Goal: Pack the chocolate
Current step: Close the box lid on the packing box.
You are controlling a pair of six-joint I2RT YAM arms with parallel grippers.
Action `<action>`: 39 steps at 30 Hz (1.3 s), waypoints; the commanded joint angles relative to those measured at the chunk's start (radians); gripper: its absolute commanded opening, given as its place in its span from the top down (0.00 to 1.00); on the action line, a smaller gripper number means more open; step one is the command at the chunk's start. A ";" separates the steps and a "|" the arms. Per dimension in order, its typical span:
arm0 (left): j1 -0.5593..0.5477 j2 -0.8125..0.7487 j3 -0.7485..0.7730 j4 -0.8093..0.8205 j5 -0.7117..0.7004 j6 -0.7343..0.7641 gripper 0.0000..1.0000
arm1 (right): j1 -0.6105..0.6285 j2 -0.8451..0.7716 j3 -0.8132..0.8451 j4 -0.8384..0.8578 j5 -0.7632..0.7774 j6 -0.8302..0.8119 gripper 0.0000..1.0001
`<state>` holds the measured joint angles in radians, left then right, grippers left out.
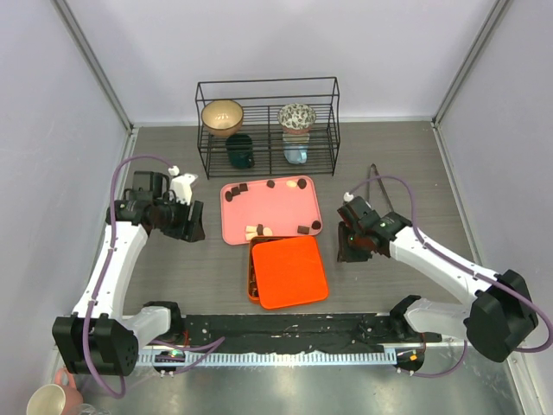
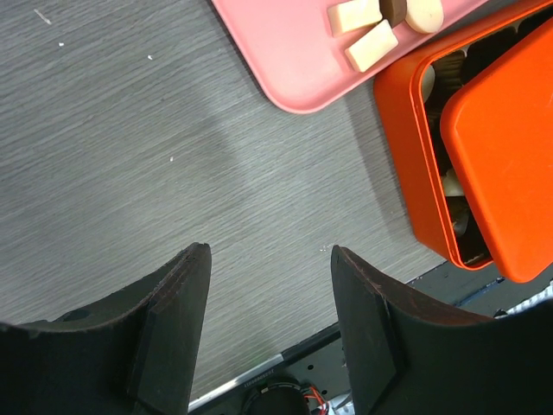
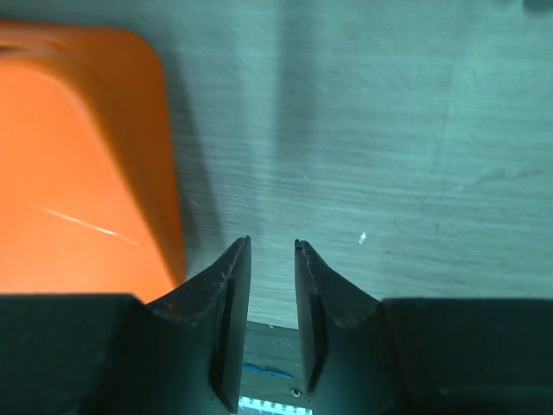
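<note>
Grey grained bench (image 2: 130,156) is seen beneath both empty tools: left tool (image 2: 270,252) wide, right tool (image 3: 271,244) narrow. Square cream chocolate (image 2: 371,45) is laid on smooth pink tray (image 2: 285,52).

Orange lid (image 1: 291,271) over box (image 1: 251,270) (left strip uncovered)

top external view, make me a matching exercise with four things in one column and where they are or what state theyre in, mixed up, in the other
1 flat pink plastic tray
2 square orange plastic lid
3 black wire rack
4 left pincer

a at the far edge of the table
b open, holding nothing
c partly covering the orange box
d carrying loose chocolate pieces

Pairs: 1-d, 2-c, 3-a, 4-b
</note>
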<state>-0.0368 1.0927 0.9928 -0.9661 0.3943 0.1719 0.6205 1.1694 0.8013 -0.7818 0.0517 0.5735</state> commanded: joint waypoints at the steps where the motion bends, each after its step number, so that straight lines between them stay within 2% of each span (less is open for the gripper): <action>1: 0.005 -0.004 0.044 -0.017 0.026 0.038 0.38 | 0.002 -0.027 -0.063 -0.019 0.010 0.061 0.68; 9: 0.005 0.003 0.061 -0.019 0.018 0.063 0.39 | 0.056 -0.027 -0.126 0.022 -0.026 0.132 0.69; 21: 0.005 -0.027 0.024 0.027 -0.028 0.069 0.39 | 0.202 0.081 -0.100 0.076 -0.013 0.198 0.69; 33: 0.005 -0.043 0.004 0.032 -0.034 0.086 0.39 | 0.297 0.049 -0.123 0.038 -0.010 0.275 0.70; 39: 0.005 -0.048 0.006 0.023 -0.034 0.094 0.39 | 0.305 -0.007 -0.162 0.000 0.005 0.292 0.70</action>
<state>-0.0368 1.0672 0.9977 -0.9630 0.3592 0.2462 0.9188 1.2175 0.6617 -0.7418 0.0288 0.8307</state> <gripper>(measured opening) 0.611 0.302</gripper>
